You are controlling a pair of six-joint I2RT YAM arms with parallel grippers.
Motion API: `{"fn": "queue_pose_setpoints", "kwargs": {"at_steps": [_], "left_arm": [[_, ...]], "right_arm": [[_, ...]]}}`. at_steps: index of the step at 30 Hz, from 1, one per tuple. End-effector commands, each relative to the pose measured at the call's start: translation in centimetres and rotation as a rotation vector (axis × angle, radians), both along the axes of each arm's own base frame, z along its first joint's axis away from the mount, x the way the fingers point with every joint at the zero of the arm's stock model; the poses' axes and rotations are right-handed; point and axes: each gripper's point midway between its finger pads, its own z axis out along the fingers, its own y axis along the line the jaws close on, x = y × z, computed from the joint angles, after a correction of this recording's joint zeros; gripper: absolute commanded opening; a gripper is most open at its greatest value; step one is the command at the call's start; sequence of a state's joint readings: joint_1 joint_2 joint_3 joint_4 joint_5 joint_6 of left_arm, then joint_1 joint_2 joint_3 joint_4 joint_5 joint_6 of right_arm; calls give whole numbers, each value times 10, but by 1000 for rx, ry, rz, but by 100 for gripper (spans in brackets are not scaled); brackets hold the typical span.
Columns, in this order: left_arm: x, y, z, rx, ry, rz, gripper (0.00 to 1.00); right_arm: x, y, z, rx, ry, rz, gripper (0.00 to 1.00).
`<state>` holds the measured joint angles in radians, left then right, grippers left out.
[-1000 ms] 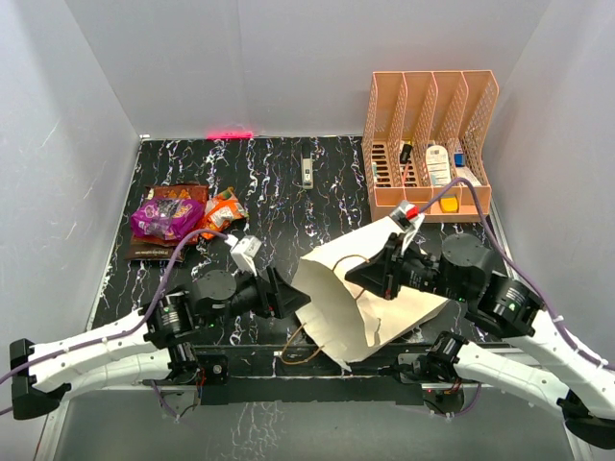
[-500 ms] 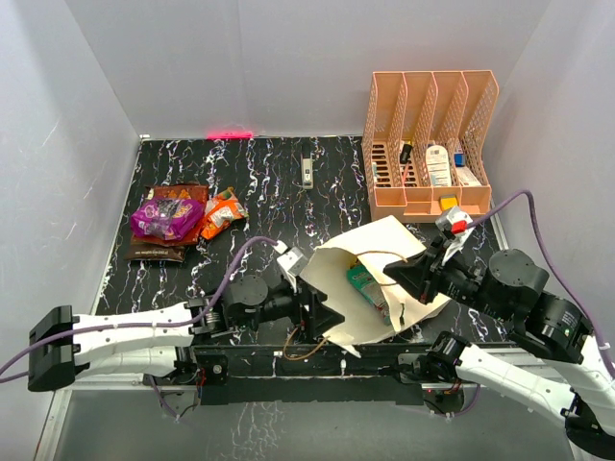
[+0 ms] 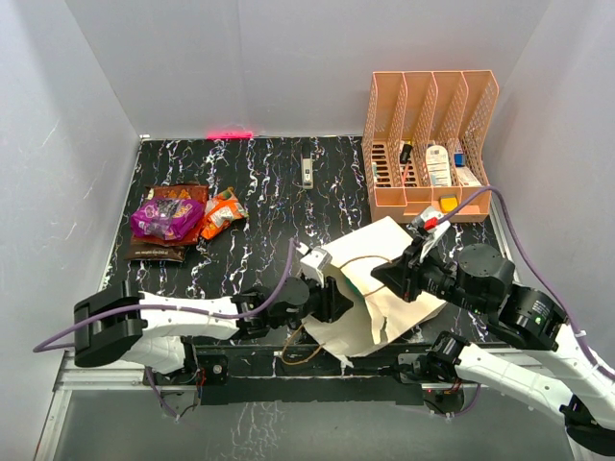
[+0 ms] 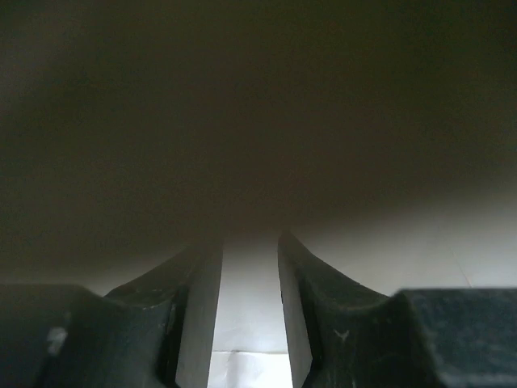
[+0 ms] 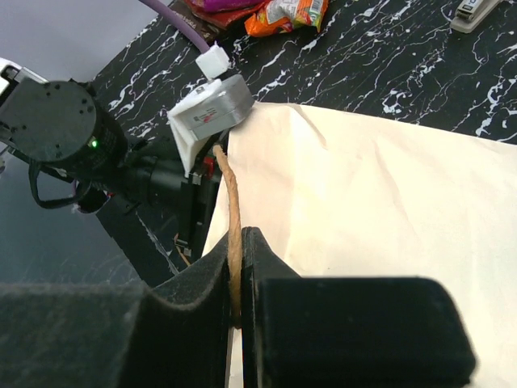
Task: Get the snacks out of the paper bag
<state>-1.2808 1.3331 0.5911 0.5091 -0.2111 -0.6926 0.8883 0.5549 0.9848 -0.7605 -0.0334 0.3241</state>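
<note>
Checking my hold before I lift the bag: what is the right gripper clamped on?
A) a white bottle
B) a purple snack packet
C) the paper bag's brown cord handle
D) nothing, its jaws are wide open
C: the right wrist view shows the right gripper shut on the brown cord handle of the paper bag.
</note>
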Motion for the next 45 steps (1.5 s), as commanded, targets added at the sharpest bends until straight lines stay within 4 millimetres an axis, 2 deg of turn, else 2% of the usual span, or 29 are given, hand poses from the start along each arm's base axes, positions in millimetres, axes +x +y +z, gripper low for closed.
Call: {"fn": "queue_pose_setpoints", "kwargs": {"at_steps": [1,6,9,11,14,19,26,29,35,41,45], "left_arm": [[9,-8,17,-86,19,189,32],[13,-5,-23,-17,153,394,30],[16,-10,-42,-35,183,447,29],[19,-12,-47,-53,191,487,29],[25,-9,-47,-85,194,552,33],[27,-7,-32,-90,147,571,40],[31,-16,-30,-78,133,607,48],[36,-21,-33,-51,115,644,51],[44,-29,-50,19,110,713,50],[47,-28,-64,89,137,768,67],[50,-25,-54,149,81,756,70]], "right_arm": [[2,10,24,98,-56,17,7],[8,6,39,135,-78,-28,7],[9,9,53,195,-118,-24,7],[7,11,61,227,-152,-2,7],[9,12,65,223,-173,1,7],[3,3,68,203,-174,-2,7],[-11,3,71,251,-188,56,7],[-14,8,69,250,-179,89,7],[-21,18,67,252,-164,157,7],[-24,14,74,270,-186,155,7],[-26,10,75,271,-192,150,7]]}}
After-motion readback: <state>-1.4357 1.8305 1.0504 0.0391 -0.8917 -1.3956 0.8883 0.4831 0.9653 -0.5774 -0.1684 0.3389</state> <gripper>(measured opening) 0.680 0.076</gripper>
